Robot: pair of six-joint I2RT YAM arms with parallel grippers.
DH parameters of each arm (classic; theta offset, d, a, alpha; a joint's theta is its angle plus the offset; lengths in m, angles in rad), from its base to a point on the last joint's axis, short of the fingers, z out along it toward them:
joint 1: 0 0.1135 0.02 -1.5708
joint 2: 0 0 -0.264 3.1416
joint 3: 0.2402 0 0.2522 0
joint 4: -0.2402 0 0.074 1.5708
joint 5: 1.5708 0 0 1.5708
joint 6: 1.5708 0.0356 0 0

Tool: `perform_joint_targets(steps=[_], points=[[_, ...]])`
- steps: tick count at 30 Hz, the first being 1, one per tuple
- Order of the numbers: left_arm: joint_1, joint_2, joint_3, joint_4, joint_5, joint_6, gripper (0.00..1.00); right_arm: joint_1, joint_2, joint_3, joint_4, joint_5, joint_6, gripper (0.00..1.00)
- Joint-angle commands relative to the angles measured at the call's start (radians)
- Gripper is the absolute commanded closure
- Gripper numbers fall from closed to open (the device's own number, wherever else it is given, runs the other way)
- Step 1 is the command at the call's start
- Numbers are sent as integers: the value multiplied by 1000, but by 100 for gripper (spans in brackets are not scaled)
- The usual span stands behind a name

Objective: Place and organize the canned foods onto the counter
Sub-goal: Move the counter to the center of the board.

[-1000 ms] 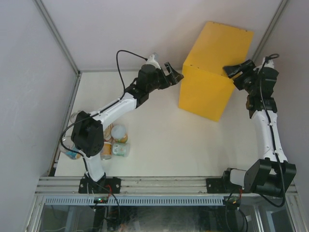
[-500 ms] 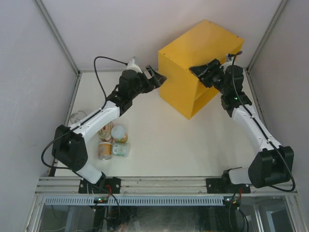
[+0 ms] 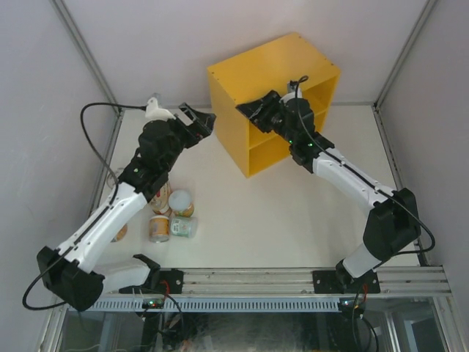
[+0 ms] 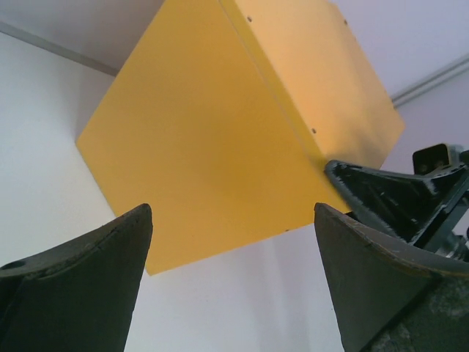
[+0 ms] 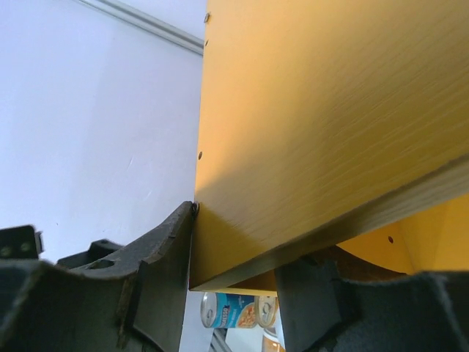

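We judge the right end effector [image 3: 255, 110] clamps the yellow shelf unit [image 3: 278, 66] (far centre) by its top panel to square it. The left end effector [image 3: 198, 121] gapes empty just left of it, while the cans [image 3: 181, 202] lie near left on the bench [image 3: 278, 213].

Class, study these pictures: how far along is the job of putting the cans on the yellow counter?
Done: the counter stands upright, its open front towards the arms. In hand: the right gripper pinches a panel at that front; the left gripper hangs open beside it, empty. Left: everything else, since the cans sit clustered at the left of the table and none shows on the counter.
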Motion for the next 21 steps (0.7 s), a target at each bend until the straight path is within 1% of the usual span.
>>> perform_joint_targets(steps=[1, 7, 10, 21], points=[[7, -109, -20, -94, -141, 39, 5, 133, 57, 45, -83, -63, -26, 73], [12, -221, -29, -238, -203, 62, 4, 222, 120, 132, -118, -44, -23, 73], [45, -278, -48, -285, -229, 62, 4, 261, 142, 173, -147, -48, -33, 73], [50, -418, -108, -434, -287, 36, 4, 367, 176, 221, -188, -29, -31, 71]])
